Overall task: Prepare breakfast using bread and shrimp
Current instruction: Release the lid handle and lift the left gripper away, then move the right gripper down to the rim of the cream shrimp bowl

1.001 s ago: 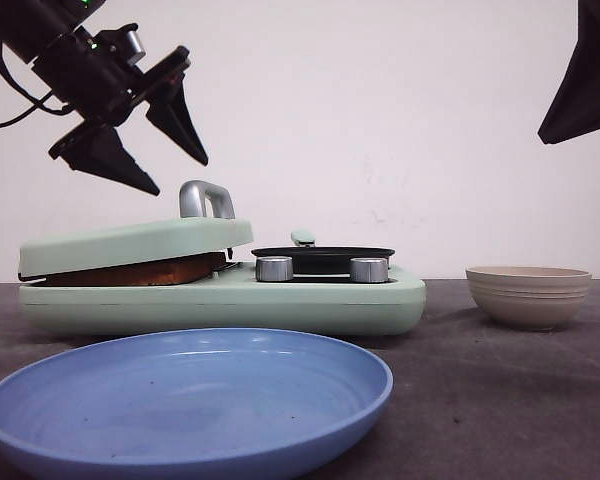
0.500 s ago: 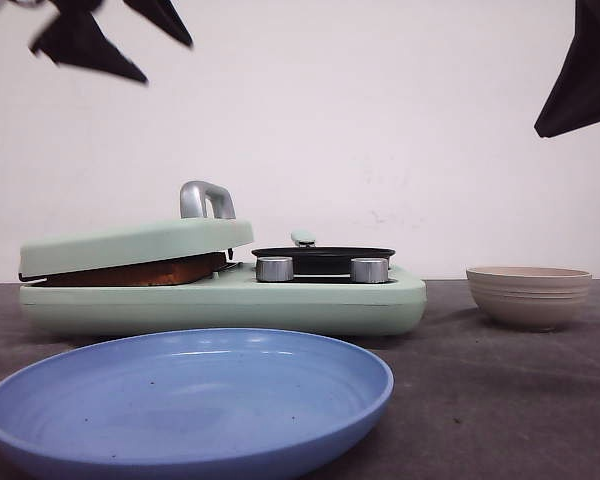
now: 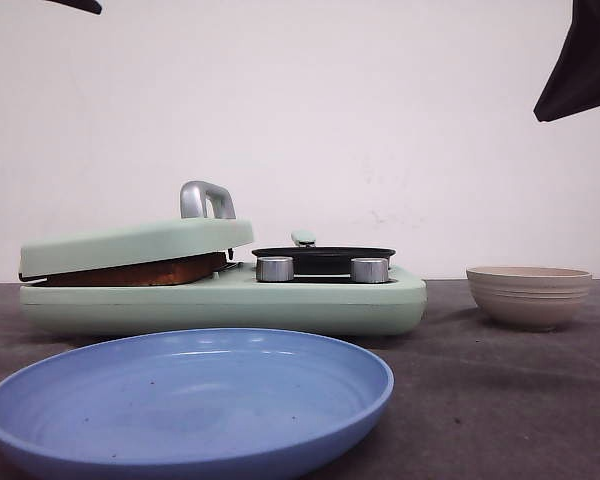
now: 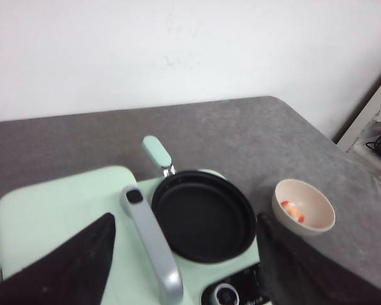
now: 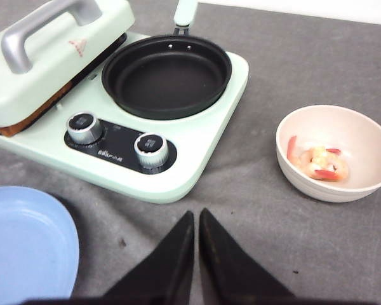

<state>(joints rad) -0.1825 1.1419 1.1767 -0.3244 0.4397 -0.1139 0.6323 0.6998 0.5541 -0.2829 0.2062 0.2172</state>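
Bread (image 3: 140, 272) lies in the mint-green breakfast maker (image 3: 310, 300) under its nearly closed lid (image 3: 130, 245); only a brown crust edge (image 5: 9, 129) shows. The shrimp (image 5: 317, 162), orange-red, lies in a beige bowl (image 5: 362, 184) to the right of the maker, and the left wrist view also shows the shrimp (image 4: 293, 211). My left gripper (image 4: 185, 219) is open, high above the lid and pan, with only a tip (image 3: 75, 4) at the front view's top left. My right gripper (image 5: 197, 215) is shut and empty, high above the table in front of the maker.
An empty black pan (image 5: 166, 75) sits on the maker's right half, with two silver knobs (image 5: 117, 140) in front. A silver handle (image 3: 205, 198) stands on the lid. An empty blue plate (image 3: 190, 400) lies at the front. The beige bowl (image 3: 528, 297) stands at the right.
My left gripper has risen from just above the lid almost out of the front view's top. The right gripper has hardly moved.
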